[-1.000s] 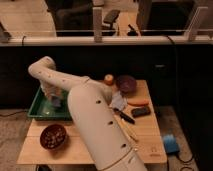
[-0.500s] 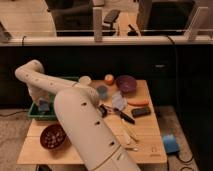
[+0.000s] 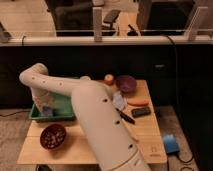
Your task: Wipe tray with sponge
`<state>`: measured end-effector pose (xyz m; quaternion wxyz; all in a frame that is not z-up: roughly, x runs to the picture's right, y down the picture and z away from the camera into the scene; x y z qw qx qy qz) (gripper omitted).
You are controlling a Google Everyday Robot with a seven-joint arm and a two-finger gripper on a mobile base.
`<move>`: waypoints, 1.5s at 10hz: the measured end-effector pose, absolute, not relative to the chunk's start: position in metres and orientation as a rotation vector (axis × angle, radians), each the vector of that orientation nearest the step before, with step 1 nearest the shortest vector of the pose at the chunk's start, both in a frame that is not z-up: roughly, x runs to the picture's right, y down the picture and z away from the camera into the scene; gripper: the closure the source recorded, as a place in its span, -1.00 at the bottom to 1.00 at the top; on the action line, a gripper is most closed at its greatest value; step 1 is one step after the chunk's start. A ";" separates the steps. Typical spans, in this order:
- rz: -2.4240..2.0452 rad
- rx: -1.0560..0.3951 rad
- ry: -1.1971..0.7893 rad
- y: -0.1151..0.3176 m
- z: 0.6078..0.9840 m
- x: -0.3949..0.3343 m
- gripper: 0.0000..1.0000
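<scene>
The green tray (image 3: 64,107) sits at the table's back left, partly covered by my white arm. My gripper (image 3: 45,107) points down into the tray's left end. A small light blue patch at its tip (image 3: 46,112) moves along with it. I can't make out the sponge.
A dark brown bowl (image 3: 53,136) stands in front of the tray. To the right of my arm are an orange fruit (image 3: 109,79), a purple bowl (image 3: 126,83), a carrot (image 3: 138,102) and a black block (image 3: 140,112). A bright blue object (image 3: 170,143) lies on the floor at the right.
My arm has swung left, and the gripper has moved from the middle of the tray toward its left end.
</scene>
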<state>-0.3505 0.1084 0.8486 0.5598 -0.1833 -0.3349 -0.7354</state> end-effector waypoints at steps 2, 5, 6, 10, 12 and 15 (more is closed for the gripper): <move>-1.705 -0.469 -0.750 0.107 0.848 -0.320 1.00; -1.649 -0.477 -0.669 0.077 0.868 -0.302 1.00; -1.638 -0.476 -0.648 0.066 0.877 -0.301 1.00; -1.652 -0.453 -0.635 0.045 0.898 -0.327 1.00; -1.701 -0.427 -0.687 0.054 0.891 -0.358 1.00; -1.753 -0.399 -0.766 0.077 0.869 -0.371 1.00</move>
